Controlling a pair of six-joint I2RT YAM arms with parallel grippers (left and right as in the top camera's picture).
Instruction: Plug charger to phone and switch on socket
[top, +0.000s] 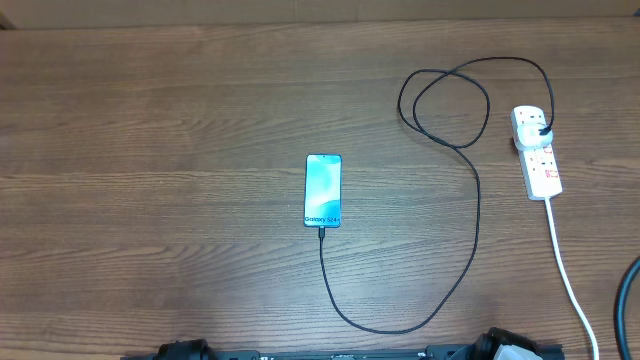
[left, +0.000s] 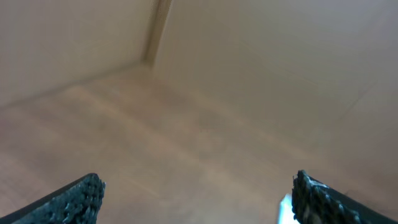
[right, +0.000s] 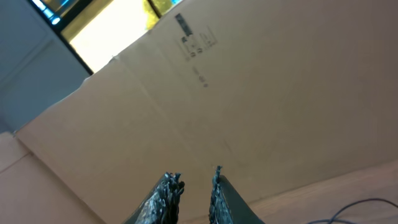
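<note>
Brown wooden table (top: 150, 150): slim blue-screened phone (top: 322, 190) at centre, thin black charger cable (top: 476, 230) meeting its near edge, plugged into the white power strip (top: 537, 152) at right. Switching on likely wants a square, steadied press; left fingers (left: 74, 202) spread wide, right fingers (right: 163, 199) nearly closed, both empty.

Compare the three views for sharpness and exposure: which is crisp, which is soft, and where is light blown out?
Overhead: evenly lit and crisp, the phone text readable. Left wrist: soft, the table grain smeared. Right wrist: a blown-out bright patch top left, the right gripper dark.
</note>
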